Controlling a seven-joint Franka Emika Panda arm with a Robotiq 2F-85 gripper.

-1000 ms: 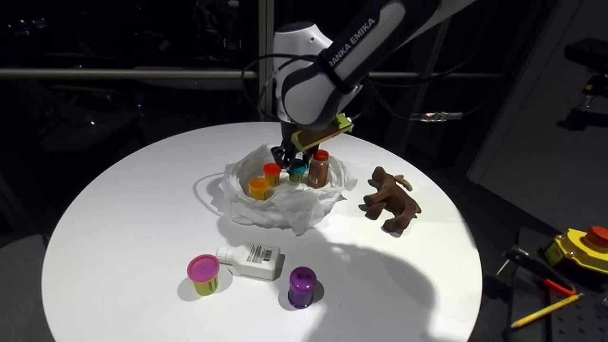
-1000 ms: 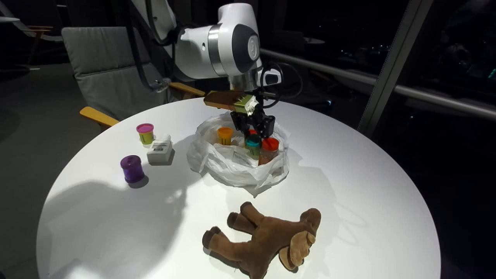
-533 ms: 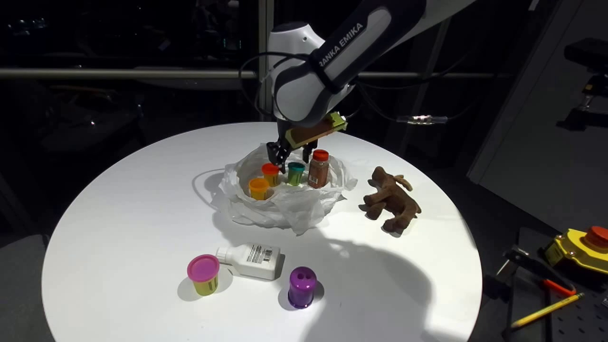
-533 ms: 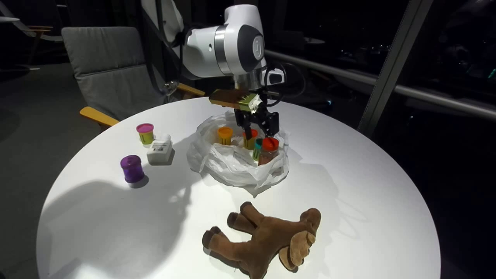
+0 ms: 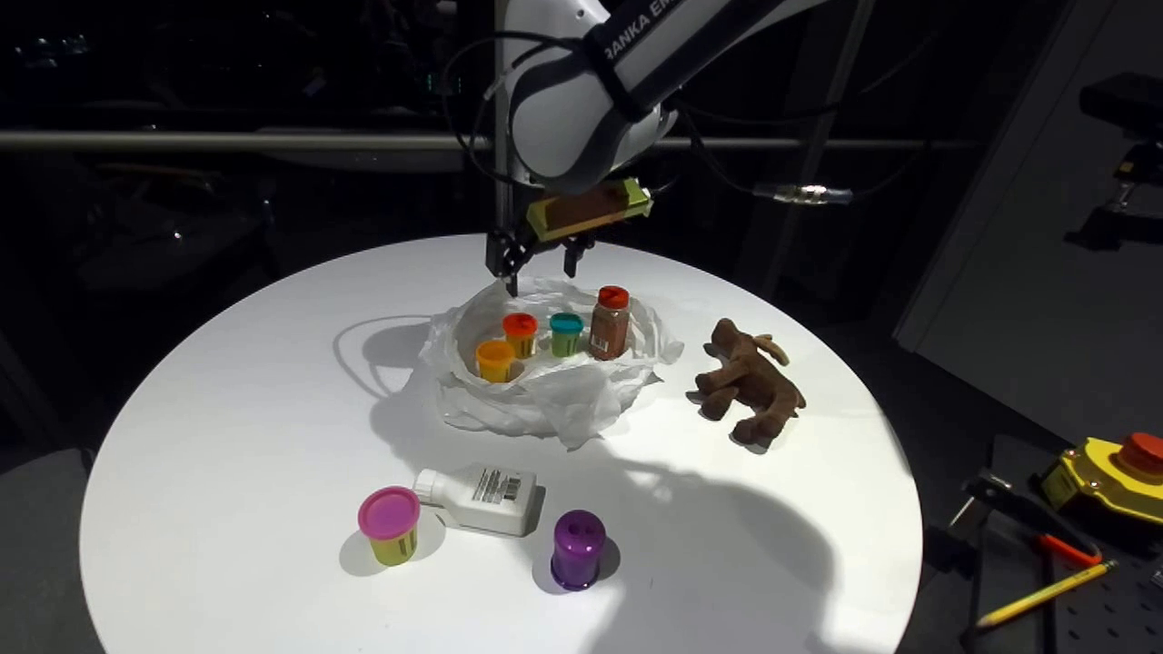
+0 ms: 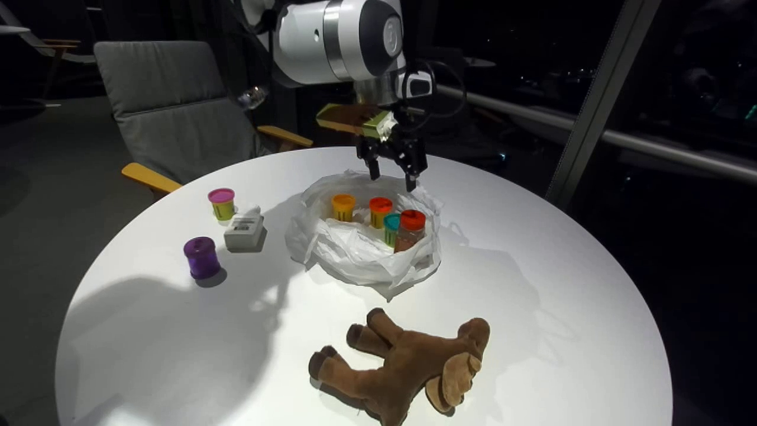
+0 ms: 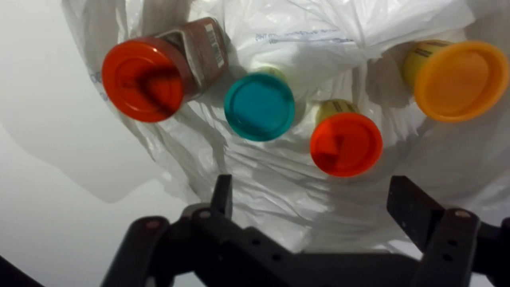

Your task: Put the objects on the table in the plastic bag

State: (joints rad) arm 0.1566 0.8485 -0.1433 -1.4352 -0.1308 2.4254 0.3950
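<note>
My gripper (image 7: pixel 310 178) stands open above the back part of the white plastic bag (image 5: pixel 509 413), nothing between its fingers. In the wrist view, four tops would crowd the bag: several containers stand inside it. They are a teal-lidded tub (image 7: pixel 259 107), a red-lidded tub (image 7: pixel 346 144), an orange-lidded tub (image 7: pixel 460 81) and a jar with a red cap (image 7: pixel 143 79). Outside the bag, on the table, a white bottle (image 5: pixel 491 498) lies beside a pink-lidded tub (image 5: pixel 391 527). A purple container (image 5: pixel 578 549) stands near them. A brown plush animal (image 6: pixel 408 367) lies on its side across from these.
The round white table (image 5: pixel 254 400) bears everything. A grey chair (image 6: pixel 165 106) with wooden arms stands by its edge. A window rail (image 5: pixel 245 141) runs behind. Beside the table, a yellow box with a red button (image 5: pixel 1113 477) sits on a dark stand.
A second ago my gripper was down at the teal-lidded tub in the bag. Its fingers have spread, letting the tub stand there, and the arm has risen clear above the containers.
</note>
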